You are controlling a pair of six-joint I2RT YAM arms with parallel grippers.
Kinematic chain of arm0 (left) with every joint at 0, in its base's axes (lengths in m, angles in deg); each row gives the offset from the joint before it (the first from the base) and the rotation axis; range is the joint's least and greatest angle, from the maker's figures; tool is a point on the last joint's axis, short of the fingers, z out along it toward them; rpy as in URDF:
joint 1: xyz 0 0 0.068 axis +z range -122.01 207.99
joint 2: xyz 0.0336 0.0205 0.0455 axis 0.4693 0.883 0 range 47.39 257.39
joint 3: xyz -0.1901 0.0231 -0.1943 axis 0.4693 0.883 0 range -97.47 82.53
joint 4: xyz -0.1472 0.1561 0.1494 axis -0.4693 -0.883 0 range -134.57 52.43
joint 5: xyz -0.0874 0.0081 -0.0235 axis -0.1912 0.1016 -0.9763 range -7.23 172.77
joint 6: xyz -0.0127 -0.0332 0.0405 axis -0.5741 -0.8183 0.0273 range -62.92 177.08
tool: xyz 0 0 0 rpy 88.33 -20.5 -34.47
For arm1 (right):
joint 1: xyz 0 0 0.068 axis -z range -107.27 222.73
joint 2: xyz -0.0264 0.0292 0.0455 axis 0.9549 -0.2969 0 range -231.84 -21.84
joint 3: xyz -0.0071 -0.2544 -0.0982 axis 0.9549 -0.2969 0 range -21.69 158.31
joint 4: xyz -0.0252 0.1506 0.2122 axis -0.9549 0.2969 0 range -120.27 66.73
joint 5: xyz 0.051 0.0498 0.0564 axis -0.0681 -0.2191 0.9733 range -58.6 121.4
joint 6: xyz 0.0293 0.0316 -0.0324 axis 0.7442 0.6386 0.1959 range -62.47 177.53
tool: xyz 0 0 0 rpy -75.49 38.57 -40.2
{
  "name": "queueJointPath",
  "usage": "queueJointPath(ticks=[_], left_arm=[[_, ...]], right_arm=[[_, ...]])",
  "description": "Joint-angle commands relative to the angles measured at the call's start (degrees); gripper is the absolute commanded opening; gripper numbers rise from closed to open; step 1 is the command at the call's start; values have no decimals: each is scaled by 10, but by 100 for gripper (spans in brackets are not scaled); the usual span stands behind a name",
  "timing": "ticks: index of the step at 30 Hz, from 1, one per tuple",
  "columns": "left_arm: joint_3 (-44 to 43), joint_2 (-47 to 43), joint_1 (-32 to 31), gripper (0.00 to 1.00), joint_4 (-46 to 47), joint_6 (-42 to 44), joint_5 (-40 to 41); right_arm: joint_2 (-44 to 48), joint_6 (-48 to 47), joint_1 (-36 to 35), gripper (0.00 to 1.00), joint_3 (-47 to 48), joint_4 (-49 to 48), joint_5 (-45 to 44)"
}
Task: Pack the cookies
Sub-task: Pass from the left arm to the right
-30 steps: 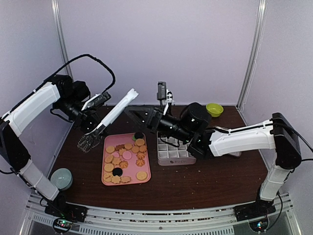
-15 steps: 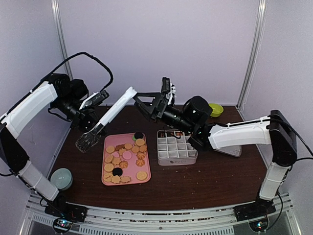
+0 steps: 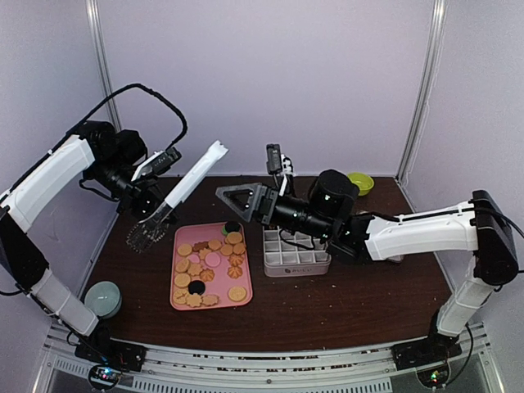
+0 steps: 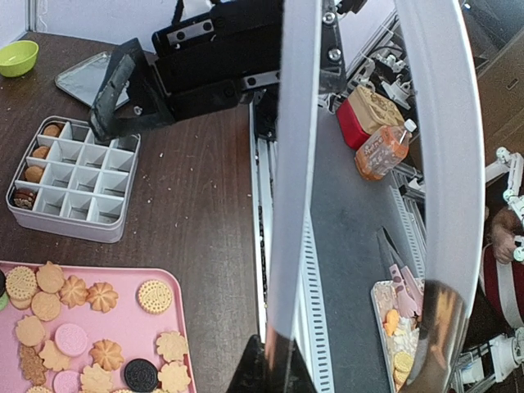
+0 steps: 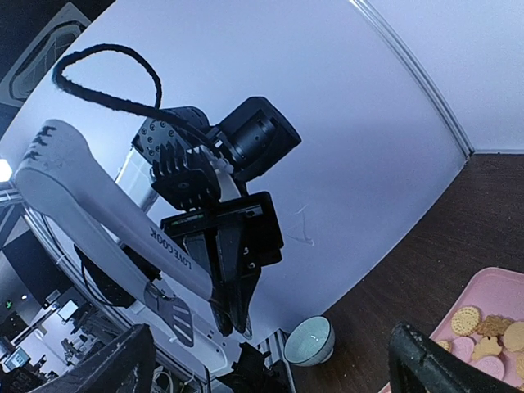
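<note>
Cookies (image 3: 210, 264) are mostly sitting on the pink tray (image 3: 178, 304), so I'd say this job has barely started.

From the top camera, the tray is loaded and the grey divider box (image 3: 296, 266) is just beside it on the counter (image 3: 344, 303). The left fingers (image 3: 151, 203) are clamped on the tongs (image 3: 195, 173), held up in the air off the tray's far left corner. The right fingers (image 3: 237, 188) hover above the gap between tray and box, spread and carrying nothing.

The left wrist cam is the useful one. The box has roughly four cookies (image 4: 41, 152) down one edge column, and every other cell looks bare. Plenty more are on the tray.

The right wrist cam shows its own fingers wide apart and empty, pointing at the left arm gripping the tongs, with only a corner of the tray in view.

So that's one column filled and loads left to move.
</note>
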State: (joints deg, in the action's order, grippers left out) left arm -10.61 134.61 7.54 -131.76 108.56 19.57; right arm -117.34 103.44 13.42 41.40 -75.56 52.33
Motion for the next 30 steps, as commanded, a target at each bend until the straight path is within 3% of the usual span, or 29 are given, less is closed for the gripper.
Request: queueJointPath(ticks=[1, 4, 14, 30], left_arm=[[-14, 4, 4, 0, -6, -3, -14], [-10, 7, 4, 0, -6, 1, -12], [-5, 5, 4, 0, -5, 10, 20], [-3, 1, 3, 0, -6, 14, 17]], right_arm=[[38, -65, -13, 100, 22, 48, -9], [19, -83, -18, 99, 75, 84, 21], [-68, -77, -19, 80, 220, 141, 137], [-92, -112, -21, 52, 268, 225, 161]])
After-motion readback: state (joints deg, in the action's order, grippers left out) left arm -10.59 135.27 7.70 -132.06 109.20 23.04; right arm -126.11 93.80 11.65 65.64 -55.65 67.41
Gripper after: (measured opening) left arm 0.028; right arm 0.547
